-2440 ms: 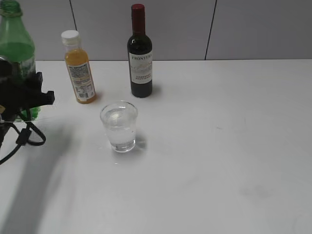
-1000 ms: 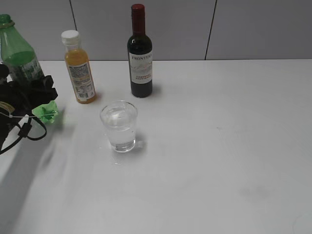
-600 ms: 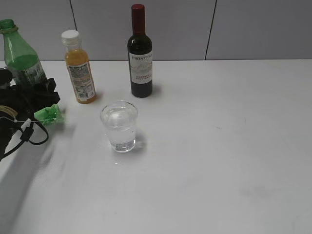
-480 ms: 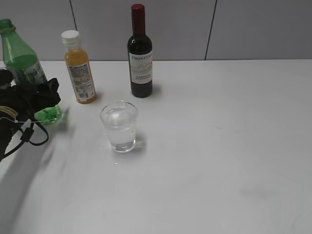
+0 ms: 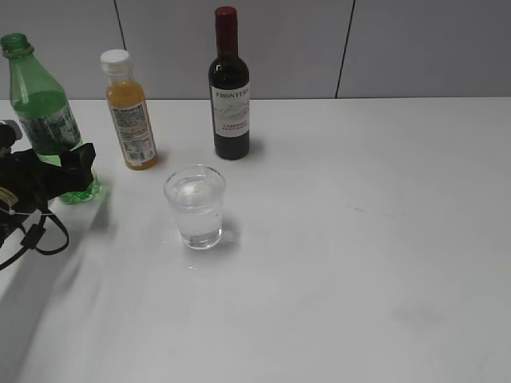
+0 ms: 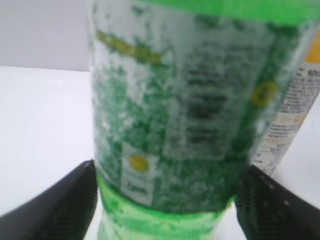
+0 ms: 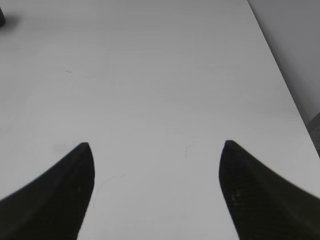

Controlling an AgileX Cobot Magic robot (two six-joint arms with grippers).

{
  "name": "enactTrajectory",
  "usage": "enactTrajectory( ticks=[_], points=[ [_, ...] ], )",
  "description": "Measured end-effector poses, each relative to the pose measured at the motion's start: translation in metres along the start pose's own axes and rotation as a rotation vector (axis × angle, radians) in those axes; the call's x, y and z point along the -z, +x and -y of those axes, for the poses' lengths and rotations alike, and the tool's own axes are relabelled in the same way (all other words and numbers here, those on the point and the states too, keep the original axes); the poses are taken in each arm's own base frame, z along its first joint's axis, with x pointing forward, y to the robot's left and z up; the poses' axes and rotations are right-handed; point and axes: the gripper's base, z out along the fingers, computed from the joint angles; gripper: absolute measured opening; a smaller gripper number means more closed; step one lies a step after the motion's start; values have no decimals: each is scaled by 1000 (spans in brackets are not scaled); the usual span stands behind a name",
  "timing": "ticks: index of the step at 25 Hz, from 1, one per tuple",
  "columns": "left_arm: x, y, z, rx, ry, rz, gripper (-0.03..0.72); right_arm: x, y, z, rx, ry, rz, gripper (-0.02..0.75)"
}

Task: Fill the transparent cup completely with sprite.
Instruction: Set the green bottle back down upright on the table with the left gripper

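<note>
The transparent cup (image 5: 196, 207) stands left of the table's middle, holding clear liquid to well above half, with small bubbles. The green sprite bottle (image 5: 46, 120), uncapped and partly full, stands upright on the table at the far left. My left gripper (image 5: 70, 171) reaches round its lower part. In the left wrist view the sprite bottle (image 6: 185, 120) fills the frame between the fingers of my left gripper (image 6: 167, 172), which are spread wide, with a thin gap at the right finger (image 6: 270, 205). My right gripper (image 7: 156, 145) hangs open over bare table and does not show in the exterior view.
An orange juice bottle (image 5: 132, 120) with a white cap stands just right of the sprite bottle, and a dark wine bottle (image 5: 230, 96) stands behind the cup. The white table (image 5: 359, 239) stretches to the right, up to a grey panelled wall.
The sprite bottle has swung from a tilt back to upright and now rests on the table. My left gripper's jaws have spread wider around it. The cup and right gripper have not moved.
</note>
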Motion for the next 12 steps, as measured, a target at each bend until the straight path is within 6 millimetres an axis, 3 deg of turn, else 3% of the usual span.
enactTrajectory(
  ticks=[12],
  points=[
    [47, -13, -7, -3, -22, -16, 634, 0, 0, 0, 0, 0, 0, 591]
  ],
)
